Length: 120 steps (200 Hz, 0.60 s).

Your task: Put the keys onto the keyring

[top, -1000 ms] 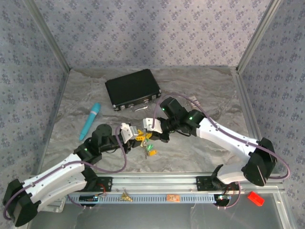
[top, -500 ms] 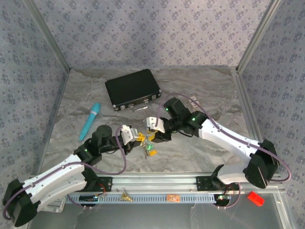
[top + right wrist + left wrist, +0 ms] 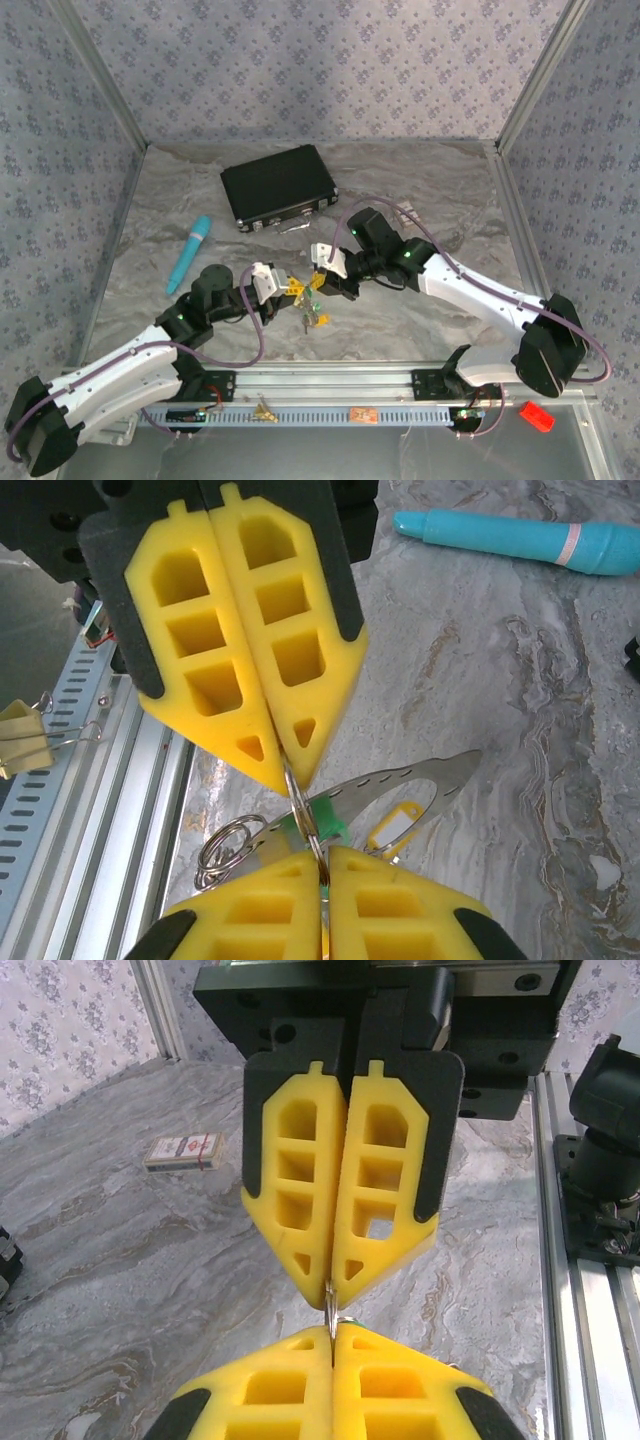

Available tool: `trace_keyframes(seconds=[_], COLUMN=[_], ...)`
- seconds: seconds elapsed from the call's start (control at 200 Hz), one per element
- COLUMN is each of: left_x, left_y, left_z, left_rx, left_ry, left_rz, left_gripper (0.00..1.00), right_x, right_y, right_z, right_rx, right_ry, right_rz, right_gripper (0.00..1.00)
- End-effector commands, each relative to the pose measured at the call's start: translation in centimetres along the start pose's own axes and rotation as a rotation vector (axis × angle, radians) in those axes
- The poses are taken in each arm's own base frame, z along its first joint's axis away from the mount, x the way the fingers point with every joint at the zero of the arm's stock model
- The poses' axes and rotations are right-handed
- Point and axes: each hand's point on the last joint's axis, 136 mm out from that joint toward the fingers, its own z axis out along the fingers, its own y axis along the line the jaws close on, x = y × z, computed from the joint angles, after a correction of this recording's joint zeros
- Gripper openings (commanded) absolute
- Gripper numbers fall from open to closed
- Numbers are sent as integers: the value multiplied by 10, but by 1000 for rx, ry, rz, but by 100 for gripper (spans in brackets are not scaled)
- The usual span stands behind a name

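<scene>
Wire, thin and silvery, is all that can be made out of the keyring point(image 3: 298, 798). A short bit crosses the gap between the two pincers, and the rest is hidden behind yellow fingers point(image 3: 312, 702). The left gripper point(image 3: 332, 1335) and right gripper point(image 3: 322, 860) meet tip to tip near the middle of the table point(image 3: 430, 180), each with its fingers pressed together on that wire. The keys point(image 3: 330, 827) hang just beneath the meeting point: a green head, a yellow tag and a silver blade, bunched with small split rings. From above they are a tiny blur at 6 o'clock of the tips, and how many there are I cannot tell.

The two robot arms lie at 3 o'clock and 9 o'clock of the grip. A teal stick point(image 3: 190, 252) lies at 10 o'clock, a black case point(image 3: 278, 187) at 12 o'clock and a small card point(image 3: 183, 1150) at 2 o'clock, all well apart from the pincers. An aluminium rail point(image 3: 340, 380) runs along the near edge at 6 o'clock, with a binder clip point(image 3: 25, 738) by it. Flower-patterned walls close three sides.
</scene>
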Motion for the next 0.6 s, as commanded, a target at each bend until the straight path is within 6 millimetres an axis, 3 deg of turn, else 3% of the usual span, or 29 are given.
trace_keyframes(seconds=[0.0, 0.065, 0.185, 0.4, 0.595], left_x=[-25, -32, -37, -25, -21], left_y=[-3, -4, -5, -3, -3], left_z=[-3, -3, -3, -1, 0], left_rx=[13, 23, 28, 16, 18], left_ry=[-97, -122, -136, -109, -105], left_rz=[26, 29, 37, 23, 12], left_gripper=[0, 0, 0, 0, 0], right_x=[7, 12, 3, -6, -13], right_y=[-2, -1, 4, 2, 3], right_z=[3, 7, 11, -2, -10], right_rx=[-13, -32, -64, -25, -6], right_ry=[27, 54, 28, -34, -105], right_rz=[34, 57, 52, 35, 20], right_gripper=[8, 8, 12, 26, 29])
